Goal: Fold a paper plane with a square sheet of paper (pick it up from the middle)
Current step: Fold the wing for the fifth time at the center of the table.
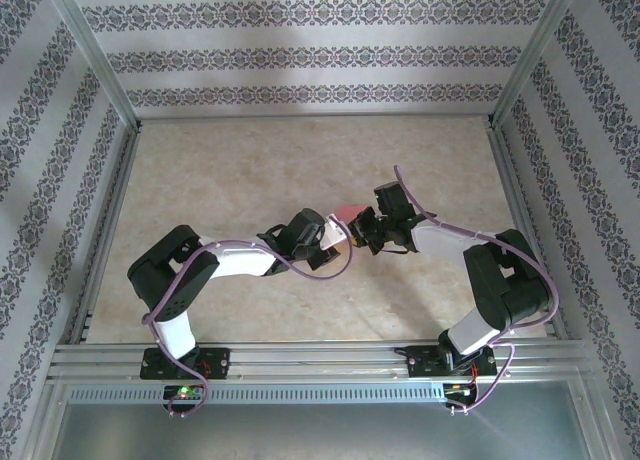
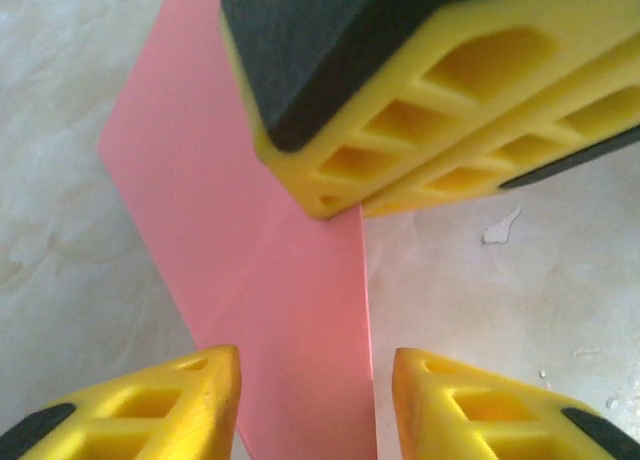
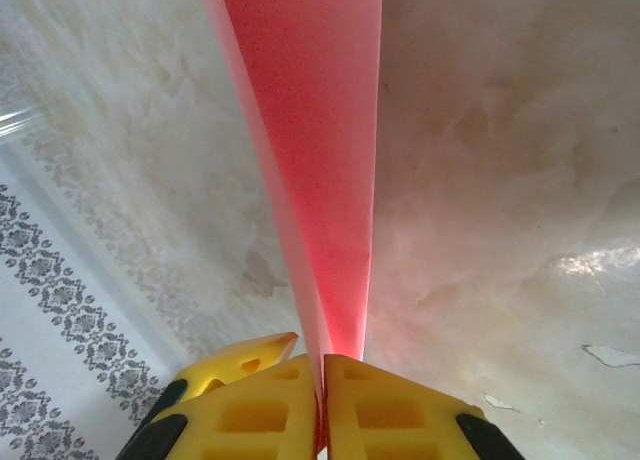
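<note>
Right pincer [image 3: 322,365] is sitting closest to its wrist lens. Both yellow fingers [image 3: 250,410] are pressing flat together, clenched on one edge of the pink sheet of paper [image 3: 320,130], with no gap showing between them.

Desk [image 1: 250,160], pale and marbled, is carrying the whole scene; patterned walls [image 1: 300,55] are standing round three sides.

Left arm [image 1: 200,270] and right arm [image 1: 480,270] are reaching inward from the near edge and meeting around the desk's middle, pincers almost tip to tip.

Sheet is hanging between the two pincers, running away from the right fingers as a narrow pink face. A second thin layer is showing along one side, and a faint diagonal crease is crossing the face in the left wrist view. From above, a small pink patch is peeking out just behind the pincer tips. Whether any corner is resting on the desk, cannot tell.

Left pincer [image 2: 315,380] is standing partly released, one finger on each side of the sheet, clear gap between them and grasping nothing. Contact with the paper: cannot tell. Opposite it, the right pincer's tips are biting the sheet's straight edge.

White fleck [image 2: 500,225] is lying on the desk just beside the sheet.
</note>
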Robot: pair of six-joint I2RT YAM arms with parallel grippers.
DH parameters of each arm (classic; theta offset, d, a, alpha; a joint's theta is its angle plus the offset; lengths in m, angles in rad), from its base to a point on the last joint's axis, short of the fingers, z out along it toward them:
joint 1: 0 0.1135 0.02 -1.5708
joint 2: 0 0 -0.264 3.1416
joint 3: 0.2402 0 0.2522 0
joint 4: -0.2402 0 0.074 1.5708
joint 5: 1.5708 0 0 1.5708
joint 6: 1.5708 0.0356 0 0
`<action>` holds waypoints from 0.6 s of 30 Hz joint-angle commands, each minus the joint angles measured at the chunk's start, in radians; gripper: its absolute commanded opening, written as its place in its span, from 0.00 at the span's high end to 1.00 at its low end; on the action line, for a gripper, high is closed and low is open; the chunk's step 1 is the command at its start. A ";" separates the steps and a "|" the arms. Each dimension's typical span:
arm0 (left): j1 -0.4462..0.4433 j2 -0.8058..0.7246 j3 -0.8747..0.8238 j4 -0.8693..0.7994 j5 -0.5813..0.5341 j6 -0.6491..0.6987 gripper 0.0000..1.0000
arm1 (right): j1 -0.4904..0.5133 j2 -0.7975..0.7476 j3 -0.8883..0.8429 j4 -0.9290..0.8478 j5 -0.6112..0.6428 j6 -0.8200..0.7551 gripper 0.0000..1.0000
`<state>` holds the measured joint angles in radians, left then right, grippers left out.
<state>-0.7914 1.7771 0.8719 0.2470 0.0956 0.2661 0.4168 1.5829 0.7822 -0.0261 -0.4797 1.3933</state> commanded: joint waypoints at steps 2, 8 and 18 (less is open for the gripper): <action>-0.009 0.011 -0.029 0.066 -0.009 0.004 0.66 | -0.015 0.013 0.003 0.000 -0.022 0.016 0.89; -0.011 0.005 -0.047 0.067 -0.008 0.001 0.78 | -0.027 0.024 0.013 -0.022 -0.014 -0.011 0.79; -0.009 -0.004 -0.060 0.063 -0.005 0.001 0.79 | -0.042 0.084 0.055 -0.064 -0.019 -0.089 0.76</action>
<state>-0.7914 1.7779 0.8238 0.2787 0.0956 0.2657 0.3813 1.6524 0.8120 -0.0551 -0.4881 1.3369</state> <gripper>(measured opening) 0.209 0.243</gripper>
